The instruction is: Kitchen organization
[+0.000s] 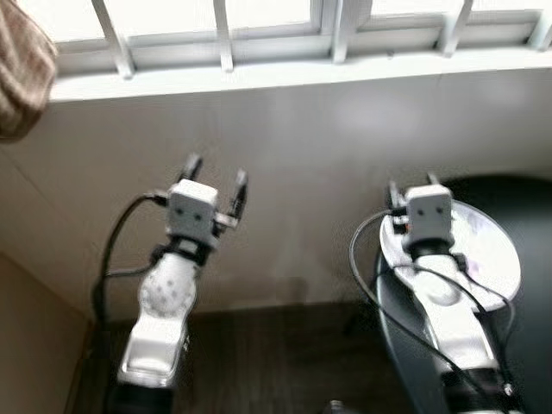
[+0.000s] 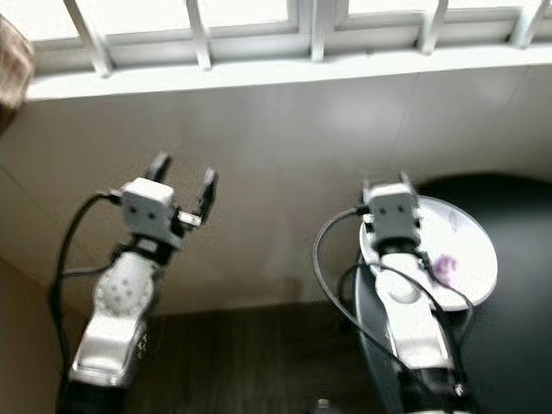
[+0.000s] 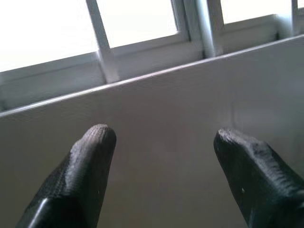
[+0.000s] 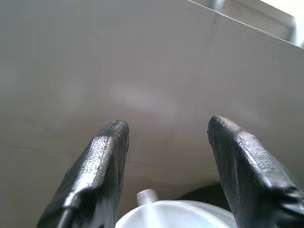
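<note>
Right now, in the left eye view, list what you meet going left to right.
Brown cloth → left gripper, open → right gripper, open → white plate on the black round surface.

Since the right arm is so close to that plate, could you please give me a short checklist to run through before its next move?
1. Right gripper open: ok, its fingers stand apart with nothing between them.
2. Right gripper lined up with the white plate: ok, it hangs above the plate's far-left edge.
3. Plate steady on the dark round surface: cannot tell, its support is hidden.
4. Plate empty: ok, the purplish patch is just its printed pattern.
5. Left gripper out of the way: ok, open and raised before the beige wall, well apart from the plate.
</note>
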You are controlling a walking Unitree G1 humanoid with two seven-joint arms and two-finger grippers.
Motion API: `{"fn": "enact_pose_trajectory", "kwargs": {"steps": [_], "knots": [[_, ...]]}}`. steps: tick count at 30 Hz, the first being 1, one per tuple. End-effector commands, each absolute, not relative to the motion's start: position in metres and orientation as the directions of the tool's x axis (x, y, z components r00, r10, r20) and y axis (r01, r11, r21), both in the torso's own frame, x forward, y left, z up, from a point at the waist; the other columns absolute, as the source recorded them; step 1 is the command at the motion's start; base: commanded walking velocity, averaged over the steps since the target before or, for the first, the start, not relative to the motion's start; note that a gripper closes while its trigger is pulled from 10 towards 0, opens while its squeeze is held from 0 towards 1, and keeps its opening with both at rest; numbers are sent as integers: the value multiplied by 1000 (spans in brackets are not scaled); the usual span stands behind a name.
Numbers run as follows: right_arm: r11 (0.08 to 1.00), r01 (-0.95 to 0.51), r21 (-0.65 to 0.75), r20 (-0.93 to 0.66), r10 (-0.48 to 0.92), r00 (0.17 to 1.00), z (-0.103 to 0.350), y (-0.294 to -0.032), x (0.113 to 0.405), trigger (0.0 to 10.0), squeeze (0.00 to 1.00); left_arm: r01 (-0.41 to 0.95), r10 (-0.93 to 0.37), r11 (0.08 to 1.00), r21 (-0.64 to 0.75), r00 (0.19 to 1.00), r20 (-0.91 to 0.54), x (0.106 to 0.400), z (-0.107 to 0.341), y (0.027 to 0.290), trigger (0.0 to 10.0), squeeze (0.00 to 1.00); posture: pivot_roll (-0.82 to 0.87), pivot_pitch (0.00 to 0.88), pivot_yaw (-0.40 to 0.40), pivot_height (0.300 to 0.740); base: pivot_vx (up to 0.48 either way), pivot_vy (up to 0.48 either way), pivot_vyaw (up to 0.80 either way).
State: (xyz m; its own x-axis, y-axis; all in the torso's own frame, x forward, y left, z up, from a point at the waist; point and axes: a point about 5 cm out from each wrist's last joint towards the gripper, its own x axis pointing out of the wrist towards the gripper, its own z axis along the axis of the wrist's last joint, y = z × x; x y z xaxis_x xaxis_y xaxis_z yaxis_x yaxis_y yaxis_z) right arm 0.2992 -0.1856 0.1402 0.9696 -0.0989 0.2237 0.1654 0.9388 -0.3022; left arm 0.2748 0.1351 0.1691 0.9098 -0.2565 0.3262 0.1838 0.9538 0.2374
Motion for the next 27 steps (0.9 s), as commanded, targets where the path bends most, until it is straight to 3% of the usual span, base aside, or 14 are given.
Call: {"fn": "enact_pose_trajectory", "kwargs": {"steps": [1, 15, 19, 22, 27], "knots": [[942, 152, -298, 235, -82, 969, 142, -179, 300, 10000, 0, 157, -239, 954, 254, 912, 334, 275, 172, 144, 10000, 0, 11, 31, 9, 740, 0, 0, 0], [948, 179, -262, 199, -128, 972, 146, -194, 308, 10000, 0, 155, -238, 953, 259, 913, 331, 275, 171, 143, 10000, 0, 6, 36, 9, 740, 0, 0, 0], [956, 210, -203, 111, -191, 975, 151, -214, 319, 10000, 0, 158, -241, 953, 260, 914, 327, 275, 170, 143, 10000, 0, 4, 36, 9, 740, 0, 0, 0], [966, 117, -233, -44, -130, 991, 151, -226, 327, 10000, 0, 154, -236, 953, 260, 916, 323, 276, 169, 144, 10000, 0, -4, 37, 7, 740, 0, 0, 0], [966, 48, -255, -115, -79, 990, 163, -241, 332, 10000, 0, 157, -238, 953, 259, 917, 320, 276, 168, 143, 10000, 0, -17, 38, 8, 740, 0, 0, 0]]}}
